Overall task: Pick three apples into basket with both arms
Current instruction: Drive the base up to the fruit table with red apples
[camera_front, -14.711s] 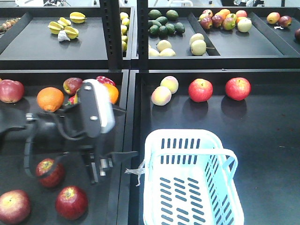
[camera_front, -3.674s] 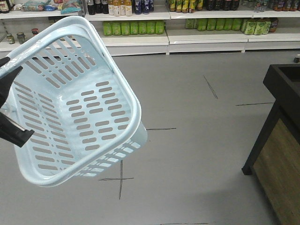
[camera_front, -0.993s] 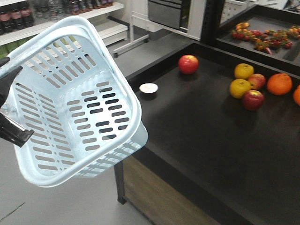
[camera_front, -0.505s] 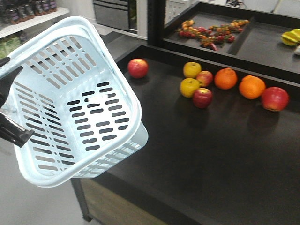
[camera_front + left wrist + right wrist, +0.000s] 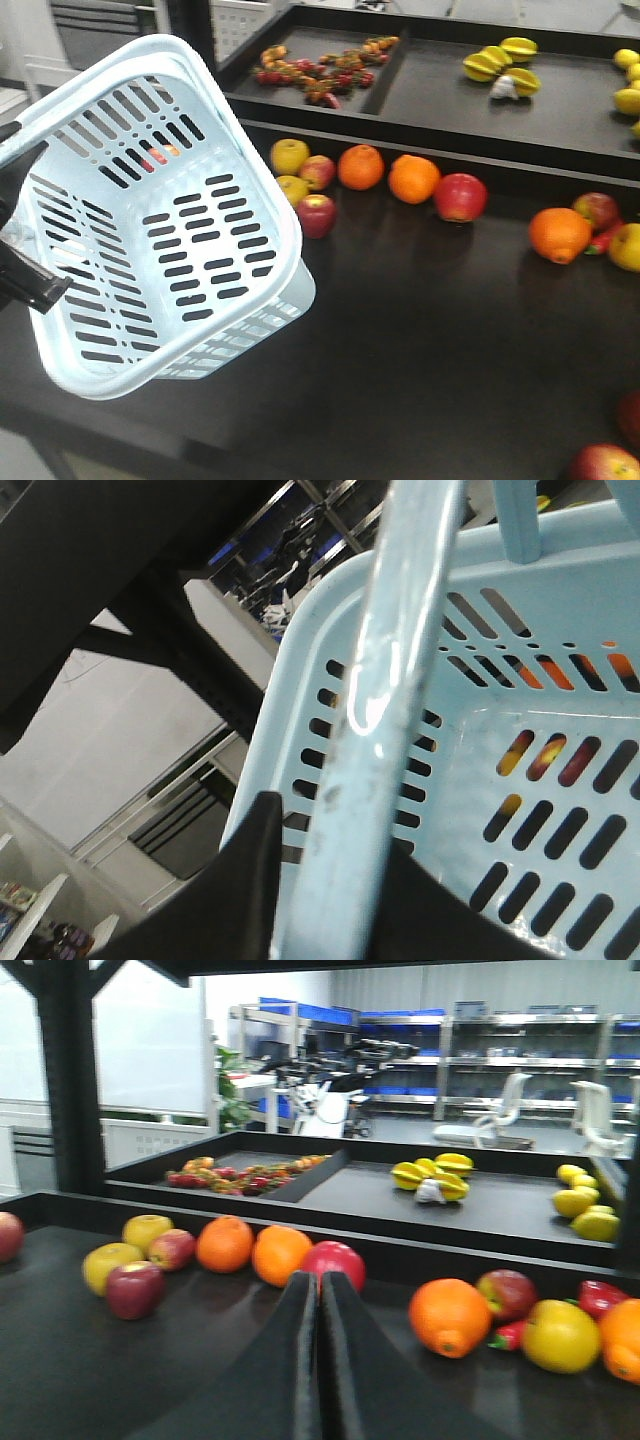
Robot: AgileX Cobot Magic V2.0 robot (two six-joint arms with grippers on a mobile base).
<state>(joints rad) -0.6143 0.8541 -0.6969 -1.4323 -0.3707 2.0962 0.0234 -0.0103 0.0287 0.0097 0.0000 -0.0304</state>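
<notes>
Many fruits on black table; left tool clamps basket handle, right tool pressed together.

You are looking at a pale blue-white basket, its walls patterned with rows of dark vertical slots. Right of the basket, on the glossy black surface, are two yellow apples, a dark-red apple with a yellowish top, two oranges and a bright red apple. The left tool at the basket's handle is black.
</notes>
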